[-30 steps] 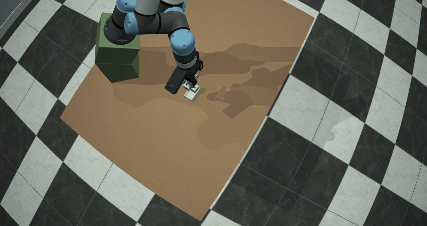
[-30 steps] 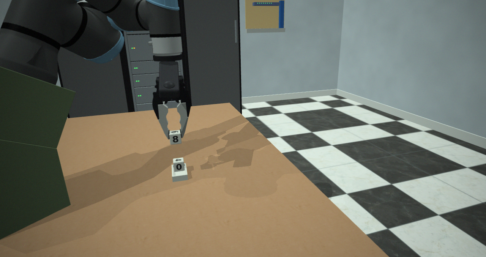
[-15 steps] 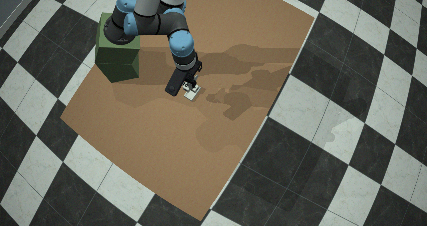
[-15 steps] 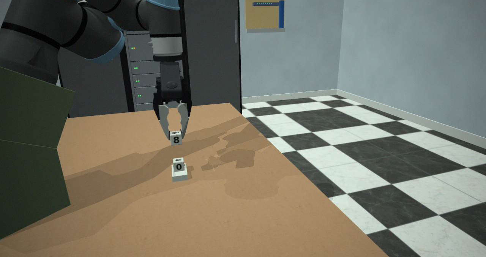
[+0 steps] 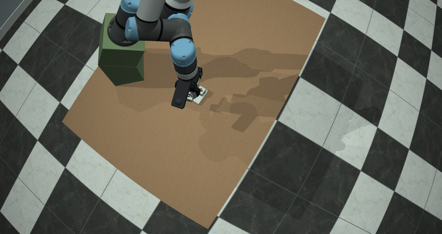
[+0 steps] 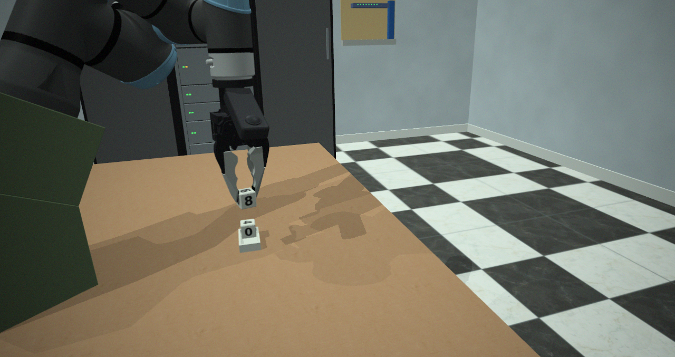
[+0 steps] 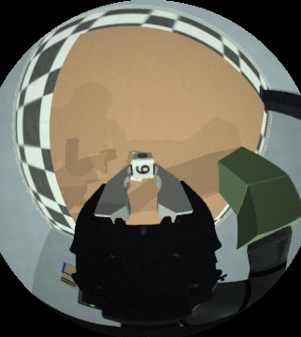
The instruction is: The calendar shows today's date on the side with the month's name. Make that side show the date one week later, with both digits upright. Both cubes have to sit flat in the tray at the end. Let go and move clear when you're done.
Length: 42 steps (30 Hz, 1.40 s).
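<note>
My gripper (image 6: 247, 197) (image 7: 143, 165) is shut on a white digit cube (image 6: 248, 201) (image 7: 142, 173) and holds it above the tray's level. This held cube shows an upright 8 towards the exterior camera and a 6 or 9 on top. The other white cube (image 6: 248, 232) stands in the white tray (image 6: 249, 248) (image 5: 199, 101). It shows an upright 0 towards the exterior camera and a sideways 4 on top. In the top view the gripper body covers part of the cubes and tray. No month name is readable.
The green pedestal (image 5: 121, 58) (image 6: 42, 232) (image 7: 267, 197) bears the arm's base on the brown table top (image 5: 148, 158) (image 6: 301, 317). A dark cabinet (image 6: 295, 71) stands behind the table. The table's edge runs to the right of the tray in the exterior view.
</note>
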### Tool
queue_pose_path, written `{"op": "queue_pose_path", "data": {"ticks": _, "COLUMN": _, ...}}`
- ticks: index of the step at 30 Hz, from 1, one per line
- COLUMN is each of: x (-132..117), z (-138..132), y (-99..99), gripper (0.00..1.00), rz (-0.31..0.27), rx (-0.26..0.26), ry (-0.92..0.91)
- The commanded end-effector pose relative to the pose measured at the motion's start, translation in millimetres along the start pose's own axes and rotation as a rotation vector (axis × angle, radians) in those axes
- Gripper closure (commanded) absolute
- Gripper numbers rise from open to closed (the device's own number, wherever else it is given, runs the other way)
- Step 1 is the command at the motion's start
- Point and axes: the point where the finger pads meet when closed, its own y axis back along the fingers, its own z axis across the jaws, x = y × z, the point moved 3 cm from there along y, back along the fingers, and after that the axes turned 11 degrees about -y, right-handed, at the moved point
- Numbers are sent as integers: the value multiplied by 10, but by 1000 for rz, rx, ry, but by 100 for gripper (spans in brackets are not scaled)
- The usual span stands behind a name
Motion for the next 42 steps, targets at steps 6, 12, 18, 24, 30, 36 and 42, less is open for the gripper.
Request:
{"op": "queue_pose_path", "data": {"ticks": 6, "x": 351, "z": 6, "y": -32, "gripper": 90, "rz": -7, "rx": 10, "ry": 281}}
{"op": "queue_pose_path", "data": {"ticks": 12, "x": 464, "z": 29, "y": -42, "gripper": 90, "rz": -7, "rx": 11, "ry": 381}}
{"op": "queue_pose_path", "data": {"ticks": 18, "x": 604, "z": 66, "y": -55, "gripper": 90, "rz": -7, "rx": 12, "ry": 508}}
{"op": "queue_pose_path", "data": {"ticks": 24, "x": 722, "z": 106, "y": -67, "gripper": 90, "rz": -7, "rx": 14, "ry": 618}}
{"op": "queue_pose_path", "data": {"ticks": 30, "x": 825, "z": 148, "y": -78, "gripper": 90, "rz": -7, "rx": 16, "ry": 720}}
{"op": "queue_pose_path", "data": {"ticks": 36, "x": 928, "z": 196, "y": -89, "gripper": 90, "rz": -7, "rx": 20, "ry": 824}}
{"op": "queue_pose_path", "data": {"ticks": 42, "x": 966, "z": 217, "y": -93, "gripper": 90, "rz": -7, "rx": 21, "ry": 864}}
